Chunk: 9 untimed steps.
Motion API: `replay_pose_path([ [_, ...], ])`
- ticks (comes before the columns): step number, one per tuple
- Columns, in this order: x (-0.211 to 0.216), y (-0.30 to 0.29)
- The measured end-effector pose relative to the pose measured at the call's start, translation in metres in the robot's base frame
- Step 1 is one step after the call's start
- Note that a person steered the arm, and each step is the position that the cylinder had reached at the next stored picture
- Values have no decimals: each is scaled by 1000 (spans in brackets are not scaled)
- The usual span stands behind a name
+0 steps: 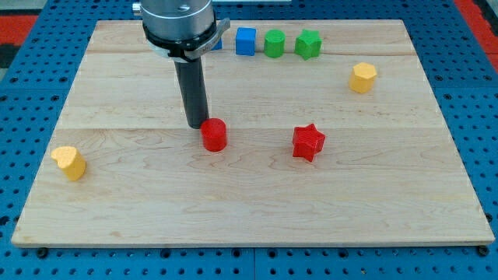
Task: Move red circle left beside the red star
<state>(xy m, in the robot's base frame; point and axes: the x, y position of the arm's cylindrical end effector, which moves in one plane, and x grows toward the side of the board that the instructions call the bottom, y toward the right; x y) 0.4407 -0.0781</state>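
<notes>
Red circle [214, 134], a short round block, stands upright on its flat base near the middle of the bench, so its axis runs straight up and its round outline gives it no facing direction. It sits toward the view's left of the red star [308, 142], roughly level with it, with a clear stretch of bare wood between the two. The star lies flat, one point aimed at the view's top.

My tip [197, 125], the lower end of the dark rod that serves as the tool, rests just beside the circle at its upper left edge; whether the two actually touch cannot be told. The tool has no jaws, opens on nothing and holds nothing.

Along the view's top edge sit a blue block [246, 40], a green round block [274, 43] and a green block [308, 43] in a row; another blue block is mostly hidden behind the arm's grey body. A yellow block [362, 78] sits at the upper right and another yellow block [69, 162] at the lower left.

The bench [373, 202] is pale planked wood, resting on a blue perforated surface [15, 124], with red showing at the upper corners.
</notes>
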Motion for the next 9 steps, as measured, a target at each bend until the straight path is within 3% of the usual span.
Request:
replay_pose_path([
  [4, 7, 11],
  [6, 81, -19],
  [7, 115, -68],
  [9, 118, -196],
])
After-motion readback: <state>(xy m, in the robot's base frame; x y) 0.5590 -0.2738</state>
